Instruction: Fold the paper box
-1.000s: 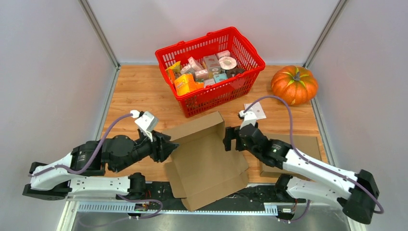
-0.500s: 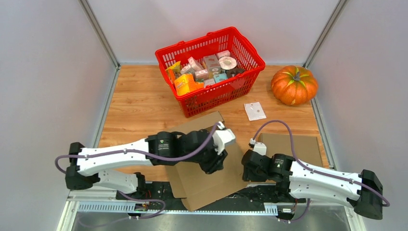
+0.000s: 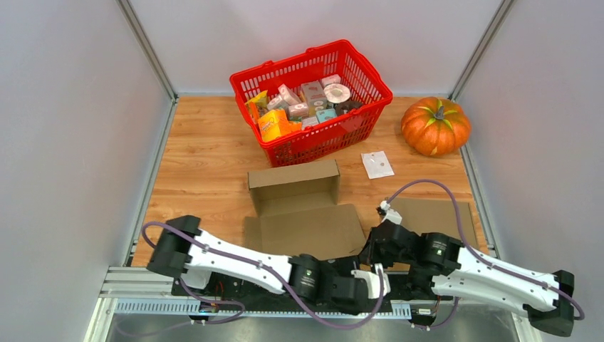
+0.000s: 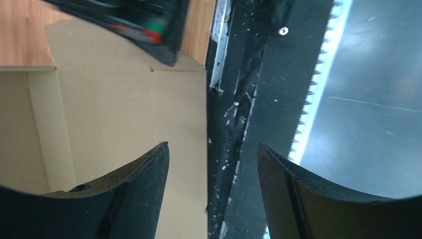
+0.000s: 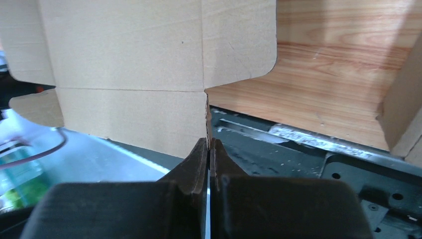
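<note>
We judge fold part done. Paper box point(image 3: 299, 214) on wood bench point(image 3: 199, 142), just nearward of red plastic basket point(image 3: 320, 139): far walls raised, near panel flat. Matte brown card, creased. Left tool point(image 4: 213, 145) farther nearward, gaping, empty. Right tool point(image 5: 209, 142) pinched tight at flap edge; whether it holds card, we cannot tell.

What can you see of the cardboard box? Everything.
The cardboard box is plain brown and half formed: the far part stands as an open tray with raised walls, the near part lies as a flat panel with side flaps on the wooden table, reaching its near edge. The right gripper is shut at a slit in that edge; whether it pinches the card is unclear. The left gripper hangs open beside the edge, holding nothing.
</note>
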Controlling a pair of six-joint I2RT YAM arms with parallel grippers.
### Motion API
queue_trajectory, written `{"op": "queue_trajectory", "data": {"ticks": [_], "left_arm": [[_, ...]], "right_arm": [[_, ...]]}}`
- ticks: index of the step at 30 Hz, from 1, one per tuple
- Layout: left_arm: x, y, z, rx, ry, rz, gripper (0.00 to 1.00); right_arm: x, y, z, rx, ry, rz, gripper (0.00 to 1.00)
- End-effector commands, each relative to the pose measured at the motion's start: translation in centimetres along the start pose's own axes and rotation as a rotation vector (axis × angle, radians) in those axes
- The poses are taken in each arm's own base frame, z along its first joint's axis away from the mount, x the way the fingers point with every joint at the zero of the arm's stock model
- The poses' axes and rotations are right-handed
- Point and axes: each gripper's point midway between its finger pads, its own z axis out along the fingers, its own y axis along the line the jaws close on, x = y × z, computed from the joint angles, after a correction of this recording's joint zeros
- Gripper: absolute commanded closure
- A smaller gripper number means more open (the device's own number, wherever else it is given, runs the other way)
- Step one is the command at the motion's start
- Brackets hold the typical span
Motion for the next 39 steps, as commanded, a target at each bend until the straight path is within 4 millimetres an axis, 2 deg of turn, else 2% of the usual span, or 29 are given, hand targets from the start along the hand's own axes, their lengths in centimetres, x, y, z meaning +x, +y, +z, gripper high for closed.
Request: {"op": "queue_trajectory", "data": {"ticks": [1,4,9,12,13,14,16,18,20,22,24,26,27,28,29,30,31,32,33,34,35,36,37,38,39], "left_arm": [[-0.7,1.4,0.9,-0.195,0.008,0.161,0.26],[-0.5,2.2,1.9,-0.292,0.042,0.203,0.26],[0.4,4.9,2.7,-0.496,0.124,0.324,0.28],[0.6,5.9,2.6,-0.57,0.168,0.387,0.41],[0.5,6.1,2.4,-0.584,0.172,0.39,0.51],[0.5,6.3,2.3,-0.597,0.181,0.407,0.55],[0.6,6.5,2.0,-0.606,0.185,0.42,0.71],[0.4,6.8,1.6,-0.614,0.183,0.427,0.8],[0.0,7.2,0.7,-0.63,0.175,0.425,0.93],[-0.7,7.6,-0.2,-0.636,0.155,0.411,1.0],[-1.3,7.7,-0.9,-0.631,0.14,0.398,1.0],[-1.6,7.5,-1.8,-0.589,0.136,0.37,1.0],[-2.6,7.3,-2.5,-0.567,0.113,0.34,1.0],[-3.1,7.1,-3.3,-0.545,0.091,0.295,1.0],[-2.9,6.6,-3.7,-0.494,0.105,0.281,1.0],[-4.0,6.2,-4.5,-0.455,0.075,0.242,1.0],[-4.6,5.8,-5.5,-0.409,0.046,0.189,1.0],[-4.6,5.0,-6.1,-0.342,0.047,0.157,1.0],[-5.9,4.6,-7.3,-0.297,0.007,0.107,1.0],[-6.7,4.2,-8.6,-0.25,-0.03,0.041,1.0],[-6.9,3.6,-9.4,-0.194,-0.032,0.006,1.0],[-8.5,3.7,-11.0,-0.167,-0.081,-0.058,1.0],[-9.2,3.8,-12.2,-0.144,-0.111,-0.159,1.0],[-9.2,3.9,-13.2,-0.114,-0.101,-0.221,1.0],[-10.6,5.2,-14.7,-0.107,-0.143,-0.326,1.0]], "right_arm": [[-1.0,1.9,-2.9,-0.114,-0.04,0.072,1.0],[-1.0,2.4,-3.8,-0.16,-0.039,0.077,1.0],[-0.5,3.1,-4.2,-0.177,-0.001,0.074,1.0],[-0.8,3.5,-4.9,-0.202,-0.01,0.072,1.0],[-1.0,3.8,-5.2,-0.212,-0.019,0.072,1.0],[-1.3,4.2,-5.8,-0.229,-0.029,0.074,1.0],[-1.8,4.7,-6.5,-0.255,-0.049,0.069,1.0],[-2.1,5.1,-7.2,-0.275,-0.06,0.066,1.0],[-2.0,5.3,-7.5,-0.286,-0.055,0.051,1.0],[-2.0,5.6,-7.9,-0.305,-0.052,0.042,1.0],[-2.1,5.6,-8.2,-0.316,-0.063,0.033,0.99],[-2.6,5.8,-9.1,-0.334,-0.09,-0.002,0.74],[-3.4,5.7,-9.7,-0.33,-0.131,-0.01,0.61],[-4.2,5.5,-11.5,-0.33,-0.166,-0.013,0.5],[-5.0,5.3,-12.5,-0.327,-0.203,-0.016,0.34],[-6.5,4.6,-13.4,-0.296,-0.289,-0.024,0.31],[-7.5,4.3,-15.7,-0.302,-0.337,-0.024,0.25],[-8.3,4.0,-16.7,-0.301,-0.382,-0.031,0.22],[-9.5,3.6,-17.8,-0.288,-0.451,-0.047,0.21],[-10.0,3.5,-18.7,-0.289,-0.48,-0.073,0.17],[-10.6,4.1,-20.5,-0.33,-0.514,-0.097,0.16],[-10.6,4.5,-21.2,-0.357,-0.521,-0.141,0.15],[-11.0,4.6,-21.9,-0.361,-0.55,-0.205,0.12],[-11.3,4.9,-23.3,-0.396,-0.578,-0.217,0.11],[-11.2,5.5,-24.1,-0.435,-0.58,-0.253,0.08]]}}
